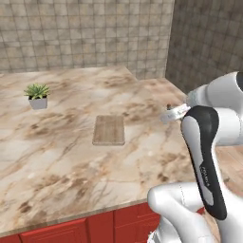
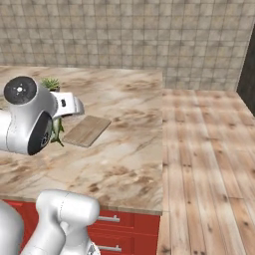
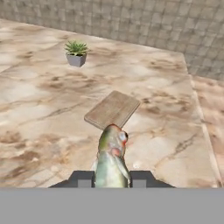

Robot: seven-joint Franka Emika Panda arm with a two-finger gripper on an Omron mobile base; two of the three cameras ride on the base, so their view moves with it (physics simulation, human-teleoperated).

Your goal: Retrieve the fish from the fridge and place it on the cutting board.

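In the hand view the fish (image 3: 111, 151), greenish-grey with a reddish head, sticks out forward from between my two dark fingertips (image 3: 83, 178), and my gripper (image 3: 111, 179) is shut on it. The light-brown cutting board (image 3: 113, 109) lies flat on the marbled counter just ahead of the fish's nose. From the left base view the board (image 1: 108, 130) sits mid-counter, with my gripper (image 1: 169, 114) held above the counter to its right. The right base view has the board (image 2: 87, 130) just past my hand. The fridge is out of view.
A small potted plant (image 1: 37, 96) stands on the counter behind and left of the board. The counter (image 1: 57, 166) ends at its right edge over a wooden floor (image 2: 209, 149). Tiled walls close the back, and red cabinet fronts (image 1: 71, 232) run below.
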